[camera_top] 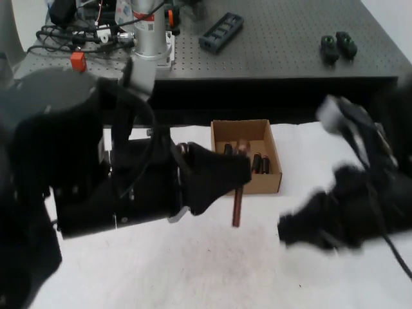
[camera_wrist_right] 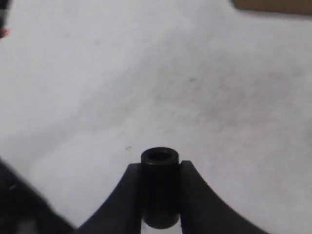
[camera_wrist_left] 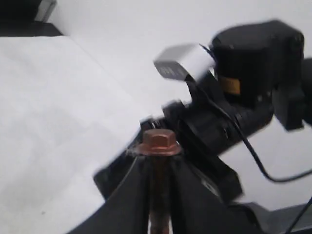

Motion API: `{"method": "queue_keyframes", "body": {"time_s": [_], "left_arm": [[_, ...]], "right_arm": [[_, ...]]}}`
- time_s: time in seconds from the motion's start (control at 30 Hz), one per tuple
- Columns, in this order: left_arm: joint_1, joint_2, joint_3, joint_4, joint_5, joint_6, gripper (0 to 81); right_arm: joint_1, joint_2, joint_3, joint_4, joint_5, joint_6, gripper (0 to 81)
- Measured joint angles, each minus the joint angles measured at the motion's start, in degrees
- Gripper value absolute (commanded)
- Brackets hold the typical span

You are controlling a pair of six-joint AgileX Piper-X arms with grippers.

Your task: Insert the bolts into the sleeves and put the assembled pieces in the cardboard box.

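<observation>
Nearest the camera in the high view, the left gripper (camera_wrist_left: 158, 168) fills the left and centre of the frame. Its fingers (camera_wrist_left: 131, 195) are closed tight on the shank of a copper bolt (camera_wrist_left: 157, 142). The bolt stands upright, its hex head just above the fingertips and its shank hanging below them, over the white cloth (camera_top: 193, 270) in the middle of the frame.

At lower right the right gripper (camera_wrist_right: 160, 168) is clamped on a black sleeve (camera_wrist_right: 160, 195). The sleeve's open bore pokes out just past the fingertips, and it hangs above the cloth, well apart from the bolt.

Just behind the bolt, at centre, the cardboard box (camera_top: 264, 183) sits open on the cloth, with several dark assembled pieces (camera_top: 261, 164) lying inside it.

Farther back, a perforated bench (camera_top: 283, 38) runs across the top of the frame. It carries a black tray (camera_top: 221, 31) at upper centre, two small black parts (camera_top: 338, 46) at upper right, and cables (camera_top: 71, 32) and an orange block (camera_top: 78, 60) at upper left.
</observation>
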Motion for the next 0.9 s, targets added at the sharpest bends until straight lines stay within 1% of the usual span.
{"method": "queue_keyframes", "body": {"time_s": [0.03,0.07,0.1,0.13,0.23,0.43,0.5,0.73,0.9], "left_arm": [[0.0,0.0,0.28,-1.18,0.19,-1.15,0.7],[0.0,0.11,0.49,-2.23,0.46,-1.94,0.7],[0.0,0.24,0.63,-2.89,0.76,-2.61,0.7],[0.0,0.28,0.63,-2.91,0.9,-2.61,0.7],[0.0,1.28,0.62,-4.01,1.73,-4.17,0.7],[0.0,2.52,0.62,-4.15,3.92,-5.03,0.7],[0.0,2.5,0.62,-4.15,4.05,-5.27,0.7],[0.0,2.5,0.62,-5.39,4.24,-5.59,0.7],[0.08,2.5,0.62,-5.36,6.0,-5.59,0.7]], "right_arm": [[0.15,-0.32,0.4,-0.67,0.0,0.36,4.3],[0.97,-1.55,2.13,-3.96,-1.17,2.34,4.3],[1.95,-2.37,3.92,-7.19,-1.35,2.34,4.3],[1.95,-2.53,3.92,-7.97,-2.04,4.7,4.3],[4.62,-2.91,6.96,-16.91,-3.04,9.59,4.3],[7.48,-0.8,7.75,-26.69,-3.28,12.11,4.3],[7.74,-0.07,7.75,-29.99,-3.28,12.98,4.3],[7.96,0.67,7.96,-34.77,-3.13,14.87,4.3],[7.96,0.8,8.02,-37.03,-0.51,14.99,4.3]]}}
